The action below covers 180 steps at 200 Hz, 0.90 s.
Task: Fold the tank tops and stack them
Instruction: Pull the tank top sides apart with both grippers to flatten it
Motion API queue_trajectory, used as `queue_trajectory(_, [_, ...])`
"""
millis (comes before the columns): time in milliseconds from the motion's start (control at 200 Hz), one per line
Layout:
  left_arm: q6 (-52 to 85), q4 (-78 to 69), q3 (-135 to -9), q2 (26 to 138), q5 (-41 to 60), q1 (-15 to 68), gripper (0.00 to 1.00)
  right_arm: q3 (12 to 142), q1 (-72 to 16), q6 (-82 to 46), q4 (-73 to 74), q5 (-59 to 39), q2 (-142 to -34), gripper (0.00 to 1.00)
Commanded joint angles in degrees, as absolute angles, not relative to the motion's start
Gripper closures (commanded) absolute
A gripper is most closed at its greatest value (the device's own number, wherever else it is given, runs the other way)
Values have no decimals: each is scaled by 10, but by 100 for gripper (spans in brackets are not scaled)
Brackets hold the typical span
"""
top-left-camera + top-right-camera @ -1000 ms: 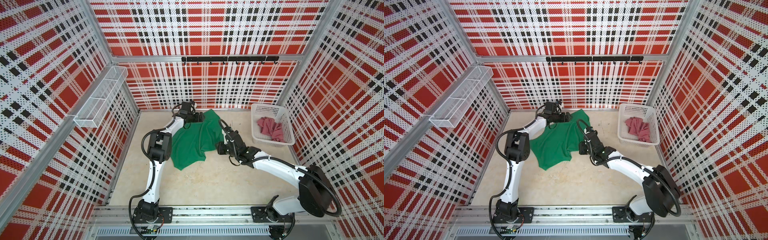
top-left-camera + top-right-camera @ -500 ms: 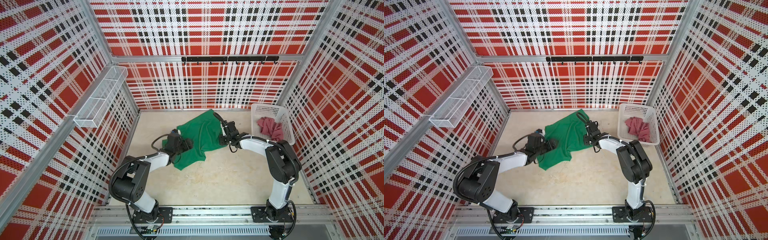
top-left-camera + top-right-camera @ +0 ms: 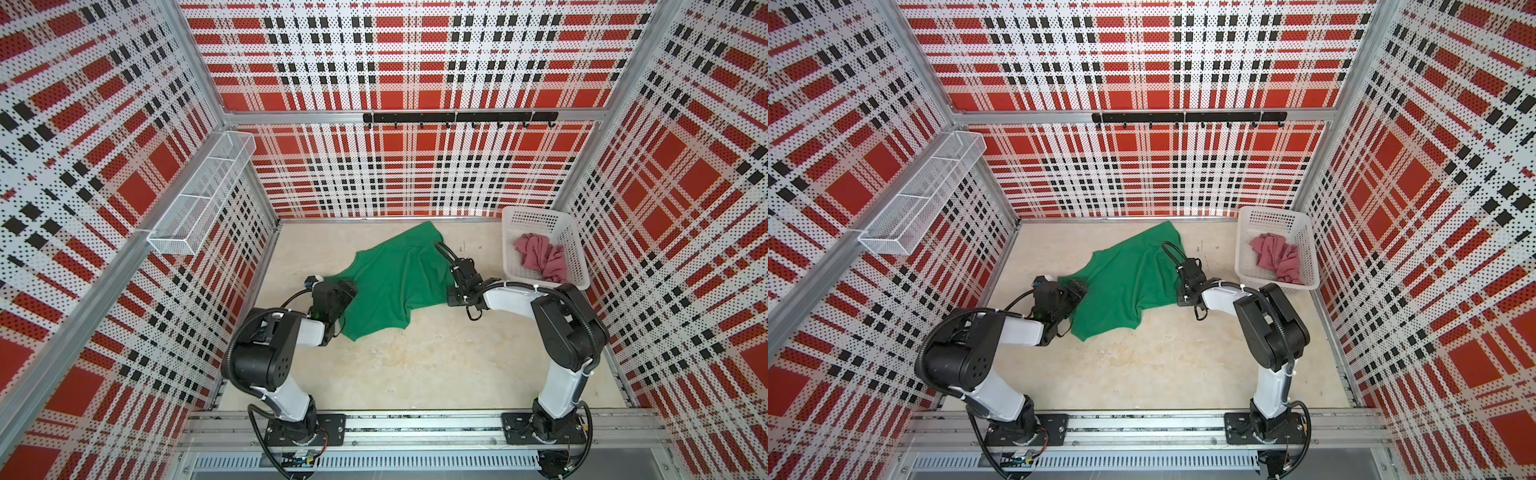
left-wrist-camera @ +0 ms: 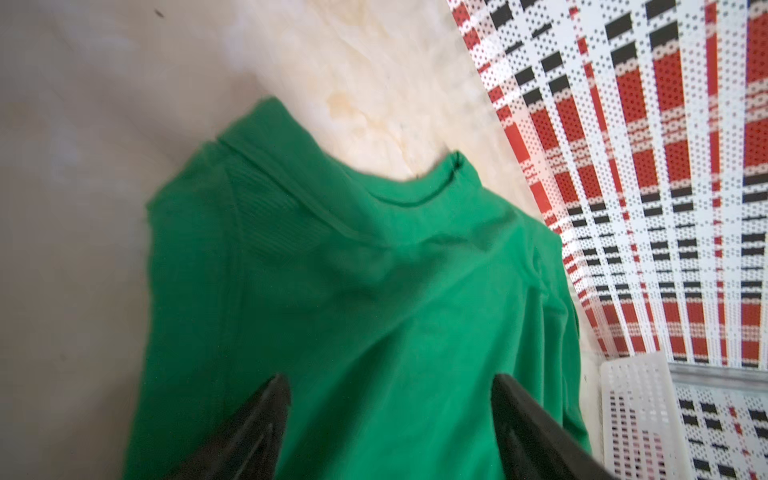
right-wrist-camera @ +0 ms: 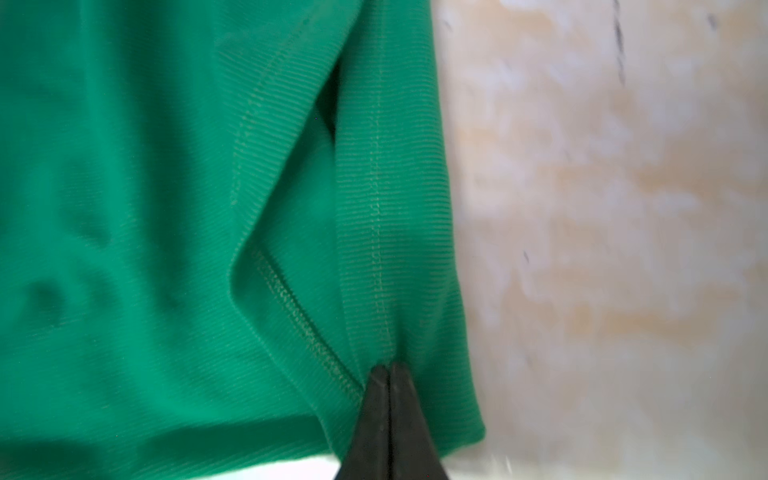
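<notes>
Presently we log: green tank top rumpled on the surface, right tool pinching its edge, left tool agape above it; pink tank top crumpled in the basket. Step, we judge: spreading; next, the left tool must grip cloth.

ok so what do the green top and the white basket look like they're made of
The green tank top seems a soft, matte ribbed knit, maybe cotton or a blend: fine ribs, stitched hems and loose folds show. The white basket is likely rigid moulded plastic, smooth-looking: its perforated walls stand stiff.
</notes>
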<state>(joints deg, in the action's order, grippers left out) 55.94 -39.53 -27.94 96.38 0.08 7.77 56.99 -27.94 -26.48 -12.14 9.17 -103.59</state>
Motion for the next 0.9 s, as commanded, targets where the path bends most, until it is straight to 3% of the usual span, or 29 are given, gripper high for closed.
queue_trajectory(0, [552, -434, -305, 997, 24, 57, 20, 505, -281, -332, -172, 68, -975, 100])
queue_trajectory(251, [493, -387, -412, 1069, 75, 4, 20, 425, -324, -423, -224, -18, -832, 100])
queue_trajectory(561, [408, -267, -488, 1011, 40, -7, 18, 431, -267, -393, -326, 63, -773, 95])
queue_trajectory(717, [361, -197, -502, 954, 3, 36, 17, 434, -260, -379, -360, 70, -778, 87])
queue_trajectory(897, [364, -169, -496, 930, -1, 123, 16, 469, -267, -364, -429, 165, -760, 84])
